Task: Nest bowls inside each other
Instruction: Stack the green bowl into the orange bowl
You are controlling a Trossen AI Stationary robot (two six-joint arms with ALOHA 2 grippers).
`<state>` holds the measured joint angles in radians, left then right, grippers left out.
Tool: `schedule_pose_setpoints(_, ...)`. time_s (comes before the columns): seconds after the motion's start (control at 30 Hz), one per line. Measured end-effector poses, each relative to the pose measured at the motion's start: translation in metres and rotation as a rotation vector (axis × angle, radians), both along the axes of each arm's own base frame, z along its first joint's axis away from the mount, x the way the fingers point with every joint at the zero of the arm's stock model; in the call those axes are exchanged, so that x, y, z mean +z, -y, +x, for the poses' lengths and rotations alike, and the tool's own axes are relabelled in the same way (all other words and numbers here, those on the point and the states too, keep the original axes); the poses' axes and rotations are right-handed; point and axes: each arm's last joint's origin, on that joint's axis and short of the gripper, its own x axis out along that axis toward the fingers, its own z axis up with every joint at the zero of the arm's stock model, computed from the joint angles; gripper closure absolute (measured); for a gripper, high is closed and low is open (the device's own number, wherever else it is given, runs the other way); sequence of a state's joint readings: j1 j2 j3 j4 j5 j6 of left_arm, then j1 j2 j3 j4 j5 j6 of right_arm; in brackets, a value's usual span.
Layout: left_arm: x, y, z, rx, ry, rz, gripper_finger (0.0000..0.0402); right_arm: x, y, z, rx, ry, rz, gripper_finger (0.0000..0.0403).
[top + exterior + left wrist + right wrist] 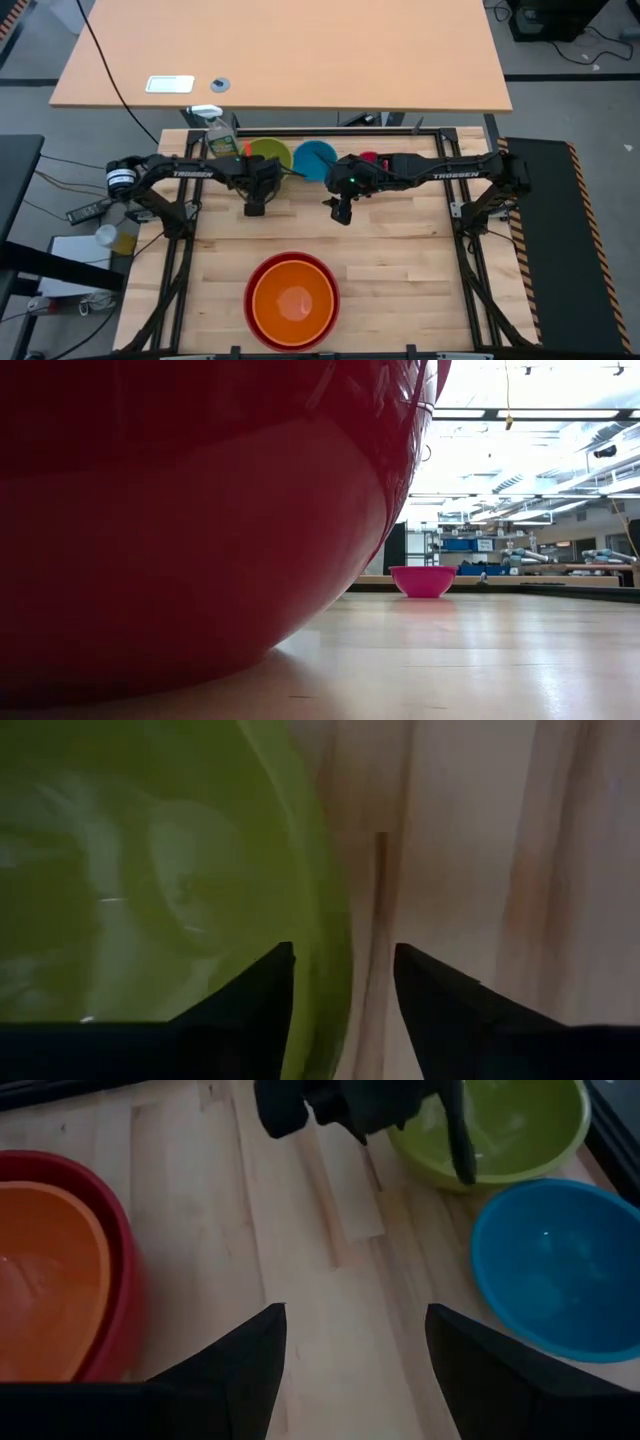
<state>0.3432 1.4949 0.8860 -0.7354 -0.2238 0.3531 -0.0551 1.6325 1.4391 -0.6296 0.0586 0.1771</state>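
An orange bowl (293, 300) sits nested in the red bowl (258, 278) near the table's front edge. At the far side the lime green bowl (272, 152), the blue bowl (316, 157) and the magenta pink bowl (423, 581) stand in a row on their bases. The pink one is partly hidden under my right arm in the high view. My left gripper (343, 982) points down, open, over the green bowl's near rim (328, 935). One finger is above the inside, the other above the table outside. My right gripper (355, 1342) hangs open over bare wood between the blue bowl (555, 1270) and the red bowl (118, 1280).
A green spray bottle (221, 132) stands at the far left, close to the green bowl. Dark frame rails (440, 150) border the table. Bare wood lies between the far row of bowls and the red bowl, which fills the left of the low view (180, 510).
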Motion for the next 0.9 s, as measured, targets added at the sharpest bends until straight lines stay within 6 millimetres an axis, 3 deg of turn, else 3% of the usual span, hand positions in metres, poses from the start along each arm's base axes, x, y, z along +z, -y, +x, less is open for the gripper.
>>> schedule_pose_setpoints(0.43, -0.030, -0.008, 0.009, 0.064, -0.070, -0.058, 0.0239, 0.001, -0.004, 0.000, -0.045, 0.006, 0.019, 0.0157)
schedule_pose_setpoints(0.9, -0.007, -0.007, 0.003, 0.148, 0.046, -0.057, 0.0391, 0.021, -0.003, -0.014, -0.092, 0.069, -0.028, 0.0157)
